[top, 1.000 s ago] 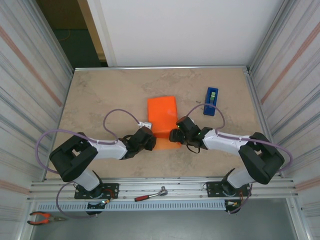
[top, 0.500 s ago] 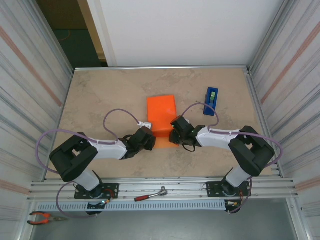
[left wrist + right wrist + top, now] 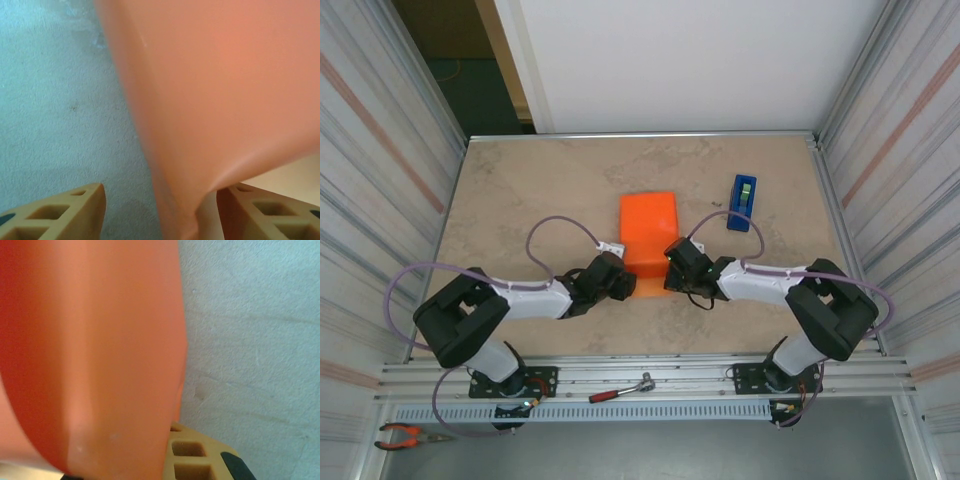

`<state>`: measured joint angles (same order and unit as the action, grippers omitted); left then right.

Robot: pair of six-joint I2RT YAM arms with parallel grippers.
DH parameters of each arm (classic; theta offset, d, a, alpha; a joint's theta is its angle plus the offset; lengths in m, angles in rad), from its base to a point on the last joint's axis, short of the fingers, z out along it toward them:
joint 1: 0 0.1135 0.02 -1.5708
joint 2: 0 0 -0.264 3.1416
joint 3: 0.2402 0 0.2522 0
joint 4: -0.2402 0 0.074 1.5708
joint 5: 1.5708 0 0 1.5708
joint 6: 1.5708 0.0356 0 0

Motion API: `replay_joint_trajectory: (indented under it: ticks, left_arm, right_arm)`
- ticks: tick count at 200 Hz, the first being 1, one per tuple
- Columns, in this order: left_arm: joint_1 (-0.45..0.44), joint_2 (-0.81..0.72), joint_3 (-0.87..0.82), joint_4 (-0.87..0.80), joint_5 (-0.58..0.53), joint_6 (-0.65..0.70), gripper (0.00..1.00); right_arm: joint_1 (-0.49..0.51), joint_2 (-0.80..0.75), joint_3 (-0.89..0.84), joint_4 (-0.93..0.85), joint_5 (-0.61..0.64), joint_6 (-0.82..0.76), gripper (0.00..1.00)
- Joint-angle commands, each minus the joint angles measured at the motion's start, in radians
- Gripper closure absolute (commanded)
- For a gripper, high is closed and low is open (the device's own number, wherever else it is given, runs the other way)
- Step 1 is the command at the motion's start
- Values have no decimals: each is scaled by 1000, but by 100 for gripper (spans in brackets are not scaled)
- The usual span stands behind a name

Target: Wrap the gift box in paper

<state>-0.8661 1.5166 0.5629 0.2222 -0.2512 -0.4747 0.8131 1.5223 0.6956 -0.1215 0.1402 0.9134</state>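
The paper [image 3: 648, 225], bright orange, lies near the middle of the table [image 3: 520, 200], folded into a raised rectangular block with its long side running away from the arms. A lower flap spreads out flat on the tabletop at its near end. The gift box is covered by the paper and cannot be seen. In the left wrist view a pale patch shows under the lifted sheet at the lower right, but it is too blurred to tell whether it is box or table. The left gripper [image 3: 627, 286] sits at the near left corner of the paper. Its tan fingers [image 3: 65, 212] stand apart, and a fold of the sheet comes down between them, closer to the right-hand finger and not pinched. The right gripper [image 3: 671, 277] sits at the near right corner, opposite the left one, with its jaws together, clamped on the paper's edge. In the right wrist view the sheet bulges over one finger and runs down against the other finger [image 3: 200, 457]. Both arms reach inward from their bases, with purple cables looping over them. A blue tape dispenser [image 3: 743, 203] stands well apart from the paper, to the far right. On the metal rail in front of the bases lie a red-handled tool [image 3: 620, 390] and, at the far left, red-handled pliers [image 3: 405, 434].
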Motion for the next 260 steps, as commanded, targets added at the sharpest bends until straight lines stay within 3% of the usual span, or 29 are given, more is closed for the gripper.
replay_joint_trajectory:
  ticks: [1, 36, 70, 95, 145, 170, 202, 238, 260]
  left_arm:
    - [-9, -23, 12, -2, 9, 9, 41]
    - [-10, 23, 23, 35, 20, -7, 56]
    - [-27, 48, 20, 36, -37, -19, 63]
    - [-38, 53, 20, 25, -76, -31, 68]
    - [-44, 57, 22, 24, -102, -32, 70]
    - [-50, 59, 23, 20, -112, -31, 71]
    - [-59, 65, 25, 9, -133, -33, 73]
    - [-66, 68, 31, -4, -151, -41, 74]
    - [-70, 70, 34, -7, -154, -39, 74]
  right_arm:
    - [22, -16, -16, 8, 33, 40, 100]
    - [37, 1, -19, 14, 35, 57, 99]
    - [31, -44, -18, -14, 22, 40, 56]
    - [9, -122, -28, -48, 12, 25, 30]
    - [-48, -328, -52, -95, 20, 47, 0]
    - [-60, -358, -34, -131, 30, 31, 2]
    - [-33, -279, -9, -140, -12, -25, 0]
    - [47, -135, 57, -168, 61, -60, 14]
    - [55, -65, 70, -149, 103, -30, 15]
